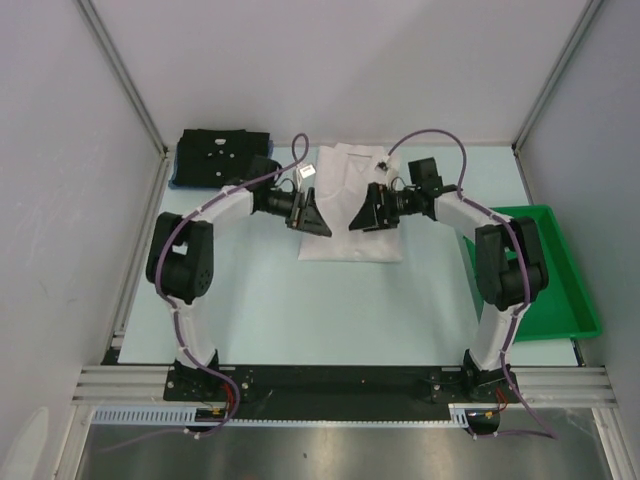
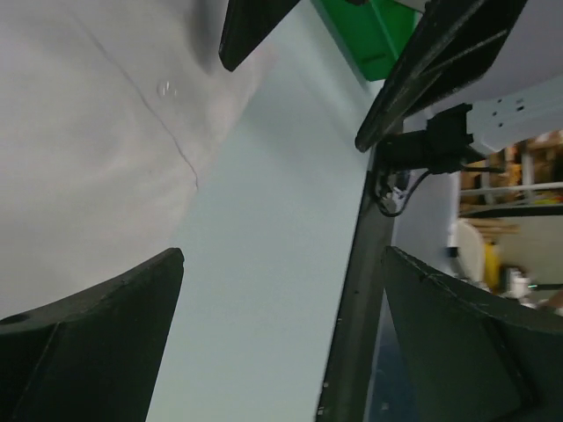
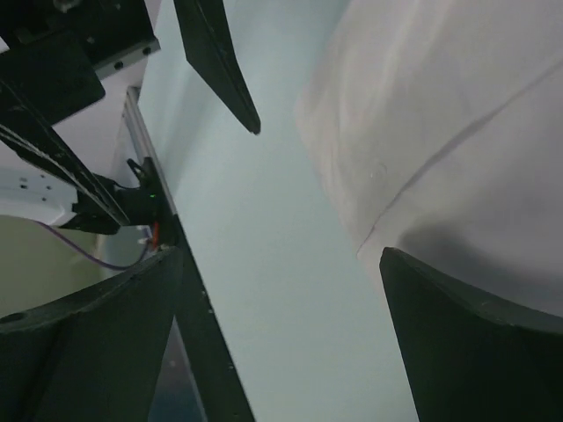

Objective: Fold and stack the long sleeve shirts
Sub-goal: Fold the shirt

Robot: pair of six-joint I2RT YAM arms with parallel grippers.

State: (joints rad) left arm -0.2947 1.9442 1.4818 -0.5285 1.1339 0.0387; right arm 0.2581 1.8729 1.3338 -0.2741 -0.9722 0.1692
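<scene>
Shirt (image 1: 350,248) beneath both end effectors (image 1: 312,215) (image 1: 368,212)

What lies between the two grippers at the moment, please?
The middle of the white shirt, lying flat; the top external view shows the left gripper and right gripper open above its two sides.

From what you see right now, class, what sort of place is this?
Probably a robotics lab work cell, not a home: the left gripper and right gripper hang open over a white shirt on a pale table, enclosed by white panels in an aluminium frame.
</scene>
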